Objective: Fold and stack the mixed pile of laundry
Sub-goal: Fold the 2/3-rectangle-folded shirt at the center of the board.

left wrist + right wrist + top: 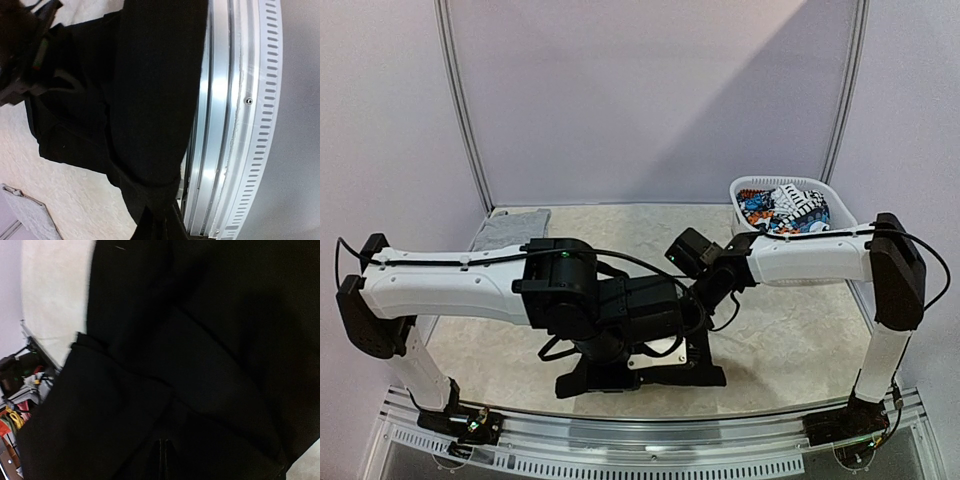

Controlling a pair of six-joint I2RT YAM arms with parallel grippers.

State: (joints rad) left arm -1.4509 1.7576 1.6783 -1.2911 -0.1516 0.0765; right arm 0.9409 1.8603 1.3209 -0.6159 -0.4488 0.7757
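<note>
1. The large black long-sleeved cloth garment [650, 372] lies bunched on the beige worktop [790, 330] near its front edge, under both wrists. In the left wrist view a band of it runs right along the metal edge rail [220, 125]. I judge an uneven lift could drag a sleeve over that rail.
2. Both arms crowd one spot. A careless pull could knock wrist against wrist, or twist the cloth instead of spreading it.
3. Left claw [156, 225]: fingers together, clamped on a gathered strip of the black garment.
4. Right claw [162, 457]: fingers together. Creases converge on it, so I read a pinch on a fold, though dark on dark hides the fingers. A thin pinch like that may slip.
5. The light grey cloth top [510, 228] lies far left. The printed white, black, blue and orange cloth piece [782, 208] sits in the white plastic laundry basket [748, 184], far right.
</note>
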